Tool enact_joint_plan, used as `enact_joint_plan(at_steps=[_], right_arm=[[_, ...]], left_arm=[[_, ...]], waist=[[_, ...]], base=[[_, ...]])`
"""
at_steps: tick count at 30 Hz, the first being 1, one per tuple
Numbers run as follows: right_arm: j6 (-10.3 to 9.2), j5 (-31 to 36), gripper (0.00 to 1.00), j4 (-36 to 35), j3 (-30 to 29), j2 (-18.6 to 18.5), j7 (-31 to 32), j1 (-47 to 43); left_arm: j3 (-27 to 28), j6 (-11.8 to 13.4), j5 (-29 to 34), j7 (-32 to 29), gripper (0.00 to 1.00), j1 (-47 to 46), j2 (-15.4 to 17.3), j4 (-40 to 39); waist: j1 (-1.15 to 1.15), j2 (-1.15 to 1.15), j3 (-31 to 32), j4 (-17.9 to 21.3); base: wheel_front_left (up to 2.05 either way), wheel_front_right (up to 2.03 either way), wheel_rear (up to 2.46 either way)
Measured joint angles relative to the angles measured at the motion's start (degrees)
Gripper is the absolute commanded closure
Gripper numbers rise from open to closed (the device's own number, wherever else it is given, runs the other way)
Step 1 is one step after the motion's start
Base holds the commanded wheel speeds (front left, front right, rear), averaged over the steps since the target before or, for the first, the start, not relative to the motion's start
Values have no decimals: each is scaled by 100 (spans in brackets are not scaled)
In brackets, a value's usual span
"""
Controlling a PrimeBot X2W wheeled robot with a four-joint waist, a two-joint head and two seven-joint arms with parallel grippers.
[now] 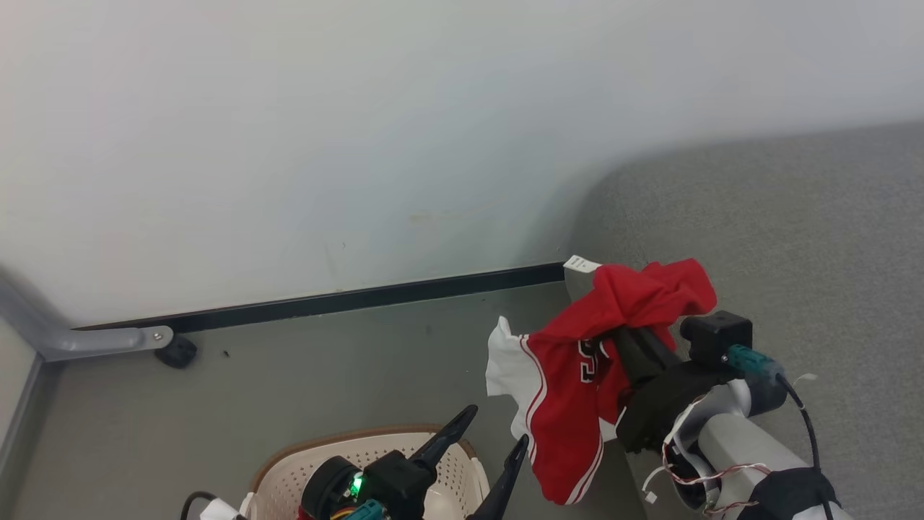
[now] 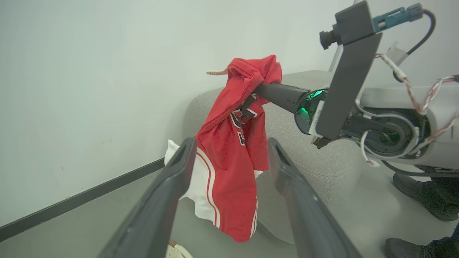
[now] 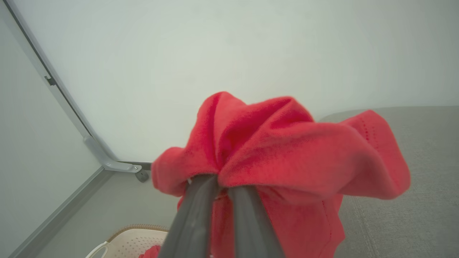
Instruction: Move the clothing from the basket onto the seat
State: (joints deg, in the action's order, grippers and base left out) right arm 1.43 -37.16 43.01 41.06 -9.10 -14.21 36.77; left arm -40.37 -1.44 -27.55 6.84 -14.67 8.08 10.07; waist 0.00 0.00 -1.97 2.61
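1. Red cloth with white panels and thin striped trim, the clothing, hangs bunched from my right pincer, just beside the rounded corner of the seat.
2. My right pincer is clamped on the garment's upper folds. The fabric billows over both fingers, and the rest droops off the seat's edge, above the floor.
3. Black-and-white lettering shows on the red front, partly folded in, so I cannot read it.
4. My left pincer stands wide apart with nothing between its fingers. Its tips point toward the seat's corner, near the garment's lower hem.
5. Left of the seat, the basket stands on the floor, cream plastic with small holes and a brown rim. It is near the seat but apart from it, and my left pincer is above it.
6. In the right wrist view a scrap of red shows inside the basket.
7. Grey and woven, the seat backs against a pale wall, and a dark skirting strip runs leftward from the seat's corner.
8. In the left wrist view a person's dark shoes rest on the floor beside the seat.
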Motion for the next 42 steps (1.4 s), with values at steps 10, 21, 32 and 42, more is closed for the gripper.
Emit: enact_joint_plan(at_steps=[10, 21, 32, 42], right_arm=[[-200, 4, 100, -141, -622, -525, -1, 424], [-354, 4, 100, -152, -1301, -1113, -4, 868], [-455, 0, 100, -141, -1944, -1562, -5, 1574], [-546, -20, 100, -65, -2414, -1945, -8, 2151]], left_arm=[[-178, -1, 137, -101, 0, -7, 0, -203], [-316, -13, 319, -224, 0, -82, 7, -375], [-370, -92, 405, -364, 0, -492, 7, -499], [-459, -165, 464, -456, 0, -823, -37, -546]], waist=[[0, 0, -343, 378], [0, 0, -838, 670], [1, 0, -1438, 784], [0, 0, -1982, 698]], base=[[0, 0, 0], [0, 0, 0], [0, 0, 0], [0, 0, 0]])
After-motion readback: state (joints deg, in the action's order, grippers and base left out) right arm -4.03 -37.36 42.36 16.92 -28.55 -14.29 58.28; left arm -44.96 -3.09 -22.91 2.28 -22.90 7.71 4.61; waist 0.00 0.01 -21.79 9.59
